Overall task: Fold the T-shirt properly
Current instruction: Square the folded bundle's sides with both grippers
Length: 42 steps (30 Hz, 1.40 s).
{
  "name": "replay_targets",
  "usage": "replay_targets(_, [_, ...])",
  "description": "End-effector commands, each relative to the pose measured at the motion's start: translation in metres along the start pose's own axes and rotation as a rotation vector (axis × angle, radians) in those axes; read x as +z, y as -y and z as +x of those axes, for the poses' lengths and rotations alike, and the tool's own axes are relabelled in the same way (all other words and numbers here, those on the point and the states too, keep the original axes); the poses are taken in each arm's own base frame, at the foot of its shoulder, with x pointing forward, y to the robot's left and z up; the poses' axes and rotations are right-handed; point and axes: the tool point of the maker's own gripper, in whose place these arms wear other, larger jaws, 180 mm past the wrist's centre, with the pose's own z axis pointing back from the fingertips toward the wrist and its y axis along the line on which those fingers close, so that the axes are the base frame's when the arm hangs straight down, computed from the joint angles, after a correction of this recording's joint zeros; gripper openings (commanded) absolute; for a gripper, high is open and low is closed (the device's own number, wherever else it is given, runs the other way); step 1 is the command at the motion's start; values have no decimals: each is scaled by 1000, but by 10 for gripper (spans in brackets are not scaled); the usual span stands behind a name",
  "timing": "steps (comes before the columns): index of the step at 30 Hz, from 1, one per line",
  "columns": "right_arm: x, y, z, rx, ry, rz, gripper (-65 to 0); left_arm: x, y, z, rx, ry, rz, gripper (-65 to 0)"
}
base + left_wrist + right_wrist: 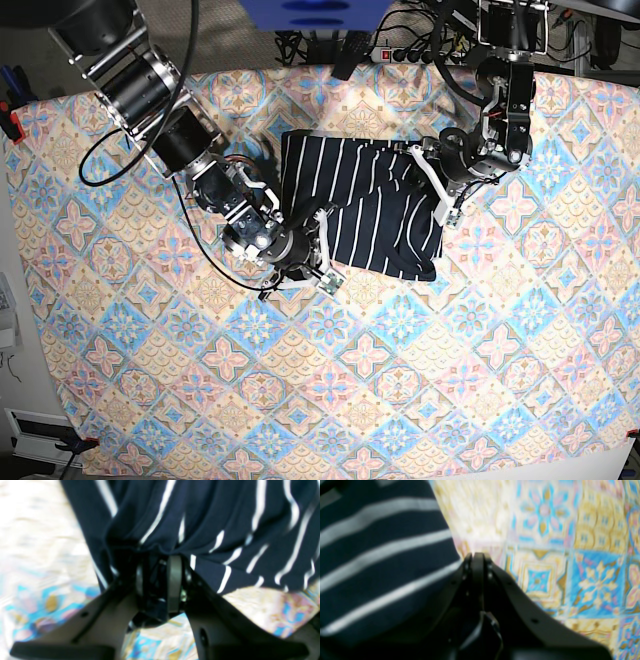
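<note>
The dark navy T-shirt with white pinstripes lies partly folded on the patterned cloth, in the middle of the base view. My left gripper sits at its upper right side. In the left wrist view the left gripper is shut on a bunched fold of the T-shirt, which drapes away from the pads. My right gripper rests at the shirt's lower left edge. Seen from the right wrist, the right gripper has its jaws pressed together beside the T-shirt; whether it pinches a hem is hidden.
The pastel orange-and-blue tiled cloth covers the whole table. Cables and a power strip lie behind the far edge. Red clamps hold the cloth at the left corners. The table's edge runs along the bottom right.
</note>
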Motion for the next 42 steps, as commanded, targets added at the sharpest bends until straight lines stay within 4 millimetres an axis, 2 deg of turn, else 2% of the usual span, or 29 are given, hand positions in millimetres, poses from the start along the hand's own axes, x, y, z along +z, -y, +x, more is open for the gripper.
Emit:
replay_targets(1, [2, 17, 34, 9, 82, -30, -650, 13, -15, 0, -35, -6, 58, -531])
replay_targets(5, [0, 25, 23, -1, 71, -40, -650, 41, 5, -1, -77, 3, 28, -531])
replay_targets(9, [-5, 29, 3, -18, 34, -41, -650, 62, 27, -22, -108, -37, -2, -531])
replay_targets(12, [-7, 28, -4, -21, 15, -38, -650, 62, 27, -39, -105, -73, -2, -530])
replay_targets(16, [-7, 28, -6, -18, 5, -37, -650, 51, 19, -56, -75, -131, 3, -530])
replay_targets(19, [-6, 27, -10, -17, -1, -36, -650, 40, 10, -52, -60, -143, 14, -531])
replay_targets(20, [-3, 32, -18, -14, -14, -45, -650, 37, 7, -52, -54, -150, 16, -531])
replay_targets(21, [-1, 38, -25, -12, -25, -54, -650, 34, 4, -48, -52, -145, 20, -531])
replay_targets(23, [5, 33, -41, -9, -40, -50, -650, 29, 0, -37, -49, -117, 26, -531])
replay_targets(29, [31, 29, -62, 26, -86, -60, -650, 10, -19, -17, -18, -107, 47, -531])
replay_targets(35, [56, 16, -65, 67, -66, -52, -650, -4, -33, 25, 4, -61, 59, -531])
replay_targets(37, [64, 9, -66, 81, -69, -45, -650, -14, -26, 44, -10, -23, 41, -531])
replay_targets(42, [83, -8, -69, 111, -54, -25, -650, -43, 1, 75, -104, 6, 4, -531])
